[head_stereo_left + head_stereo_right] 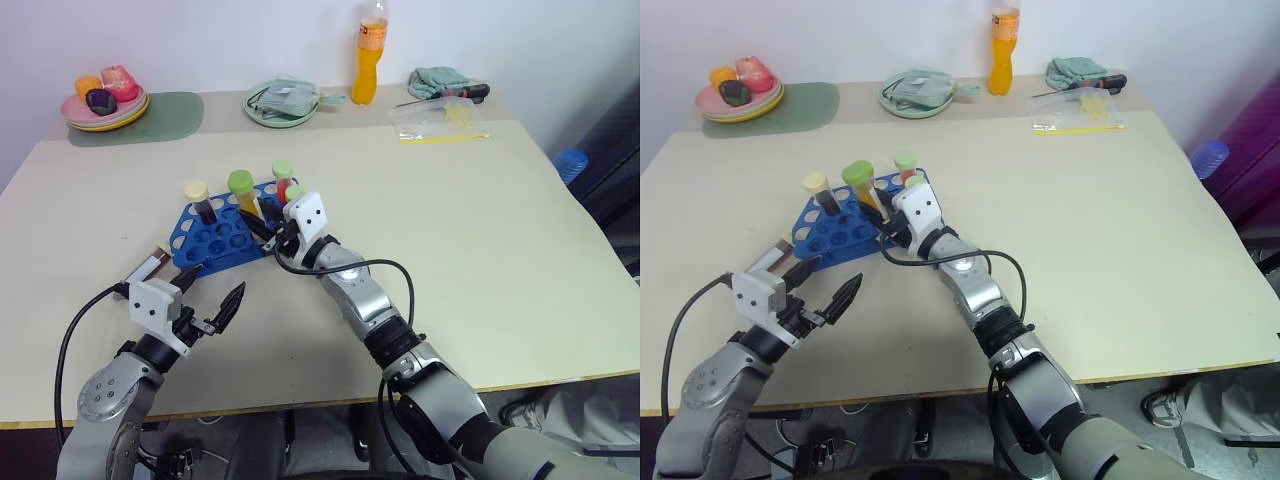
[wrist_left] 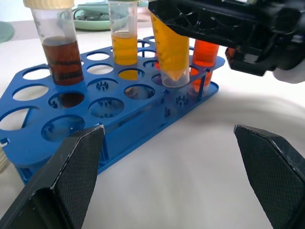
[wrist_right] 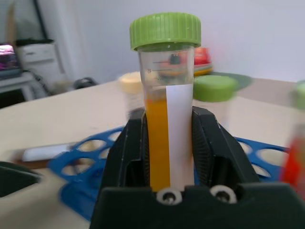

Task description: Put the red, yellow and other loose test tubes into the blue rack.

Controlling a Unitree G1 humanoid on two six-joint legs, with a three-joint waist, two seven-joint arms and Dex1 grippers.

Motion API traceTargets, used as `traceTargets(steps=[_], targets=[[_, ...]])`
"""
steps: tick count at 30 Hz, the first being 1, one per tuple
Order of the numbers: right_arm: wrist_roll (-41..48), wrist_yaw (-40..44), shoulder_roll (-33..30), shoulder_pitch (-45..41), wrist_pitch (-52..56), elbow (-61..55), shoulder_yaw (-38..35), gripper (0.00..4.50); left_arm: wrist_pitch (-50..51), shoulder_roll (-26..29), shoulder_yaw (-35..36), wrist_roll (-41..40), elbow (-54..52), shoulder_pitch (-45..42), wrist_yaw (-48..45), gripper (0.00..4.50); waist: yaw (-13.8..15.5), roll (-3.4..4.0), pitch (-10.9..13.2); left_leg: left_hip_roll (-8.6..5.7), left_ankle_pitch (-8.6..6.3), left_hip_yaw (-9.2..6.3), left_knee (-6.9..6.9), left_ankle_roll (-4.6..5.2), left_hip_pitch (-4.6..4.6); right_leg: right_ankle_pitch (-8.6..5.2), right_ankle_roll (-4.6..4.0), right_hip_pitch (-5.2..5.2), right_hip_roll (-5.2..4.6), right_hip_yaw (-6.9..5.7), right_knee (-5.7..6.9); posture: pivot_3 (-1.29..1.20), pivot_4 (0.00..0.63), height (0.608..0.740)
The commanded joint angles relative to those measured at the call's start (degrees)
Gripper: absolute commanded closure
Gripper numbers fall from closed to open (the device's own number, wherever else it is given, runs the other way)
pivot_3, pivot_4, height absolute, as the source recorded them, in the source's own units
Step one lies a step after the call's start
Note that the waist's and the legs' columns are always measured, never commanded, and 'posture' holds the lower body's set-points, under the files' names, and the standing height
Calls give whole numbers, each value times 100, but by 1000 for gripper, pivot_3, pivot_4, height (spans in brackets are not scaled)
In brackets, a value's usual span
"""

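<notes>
The blue rack (image 1: pixel 215 245) sits left of the table's middle. Upright in it are a brown tube with a cream cap (image 1: pixel 198 202), a yellow tube with a green cap (image 1: pixel 242 192) and a red-orange tube (image 1: pixel 283 180). My right gripper (image 1: pixel 272 230) is shut on another yellow, green-capped tube (image 2: pixel 171 52) with a white strip (image 3: pixel 164 62). That tube stands upright with its pointed tip at a hole near the rack's right end. A dark tube (image 1: pixel 148 266) lies on the table just left of the rack. Nearer me, my left gripper (image 1: pixel 212 296) is open and holds nothing.
A tall orange drink bottle (image 1: pixel 370 50) stands at the back. Plates of toy food (image 1: pixel 105 100) on a green mat are at the back left. A green dish (image 1: pixel 285 102), a cloth (image 1: pixel 435 78), a screwdriver (image 1: pixel 455 92) and a plastic bag (image 1: pixel 440 122) lie along the back.
</notes>
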Motion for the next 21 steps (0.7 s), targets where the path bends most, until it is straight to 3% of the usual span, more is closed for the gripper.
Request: traceTargets(steps=[1, 21], targets=[[-89, -26, 343, -231, -234, 176, -120, 3727, 53, 48, 54, -72, -291, -17, 36, 0, 2, 0, 0, 0, 0, -1, 0, 0, 0, 0, 0, 0, 0, 0, 0, 0, 150, 740], [-157, 212, 583, -550, -463, 819, -182, 3727, 210, 64, -7, -51, -361, -69, -25, 0, 1, 1, -1, 0, 1, 0, 0, -2, 4, 0, 0, 2, 1, 0, 3, 0, 150, 740]])
